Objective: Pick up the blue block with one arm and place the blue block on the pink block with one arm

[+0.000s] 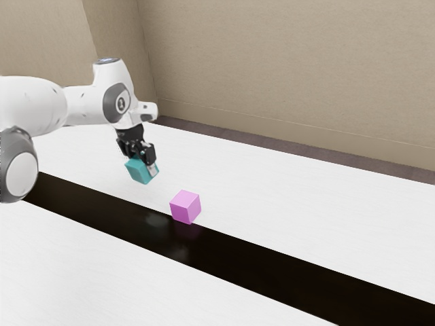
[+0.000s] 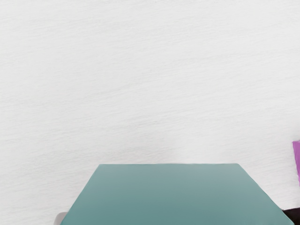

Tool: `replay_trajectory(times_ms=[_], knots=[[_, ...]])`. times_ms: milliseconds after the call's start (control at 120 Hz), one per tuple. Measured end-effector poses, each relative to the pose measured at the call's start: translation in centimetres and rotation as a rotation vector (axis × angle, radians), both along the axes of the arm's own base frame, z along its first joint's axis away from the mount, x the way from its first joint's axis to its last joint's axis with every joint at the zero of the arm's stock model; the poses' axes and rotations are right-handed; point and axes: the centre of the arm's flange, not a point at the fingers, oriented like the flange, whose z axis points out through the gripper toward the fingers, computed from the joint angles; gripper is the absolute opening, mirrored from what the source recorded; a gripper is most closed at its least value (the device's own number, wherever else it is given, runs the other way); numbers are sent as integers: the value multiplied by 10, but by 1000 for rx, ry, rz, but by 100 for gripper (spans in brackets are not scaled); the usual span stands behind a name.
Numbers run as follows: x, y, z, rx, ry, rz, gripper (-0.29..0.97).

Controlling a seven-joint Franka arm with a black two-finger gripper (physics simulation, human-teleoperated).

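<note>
Item one, at the exterior view's left: my white jointed robot arm [image 1: 41, 112], reaching toward the exterior view's right. Item two: my black two-finger gripper [image 1: 143, 163], pointing down and clamped on item three, the small, matte, teal-tinted blue block [image 1: 136, 174], with a finger on each of two opposite faces. The blue block hangs clear of the tabletop, slightly tilted, near the dark stripe; in the wrist view it is the broad teal face [image 2: 173, 197] just under my hand. Handling, by my judgement: rigid, sharp-edged, light, not fragile. Its faces are smooth and flat, so probably a little slippery. It is best taken with flat pads square on parallel sides, never across a corner. Item four, further to the exterior view's right and lower: the small, matte pink block [image 1: 185, 206], a cube of about the same size, resting on the table at the stripe's edge, apart from the blue block. In the wrist view a sliver of it [image 2: 296, 159] shows beside the blue block. Its flat top should bear the load if the faces line up; a tilted or off-centre release could let the blue block slide off. Item five: the white wood-grain table [image 1: 319, 204] with its glossy black stripe [image 1: 272, 272], running on to the exterior view's right.
</note>
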Motion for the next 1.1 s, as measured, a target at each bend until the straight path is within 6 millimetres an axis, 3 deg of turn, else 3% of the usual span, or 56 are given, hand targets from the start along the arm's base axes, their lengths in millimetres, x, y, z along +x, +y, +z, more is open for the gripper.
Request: replay_trajectory(times_ms=[208,467,683,783,858,1017,1100], knots=[[9,-65,0,-5,10,-7,20],[9,-113,-1,-2,37,7,20],[1,-131,-14,1,98,28,21],[-1,-131,-20,-6,121,42,42],[-2,-132,-21,-12,127,47,47],[-1,-136,-10,0,117,37,58],[0,-137,10,6,96,30,61]])
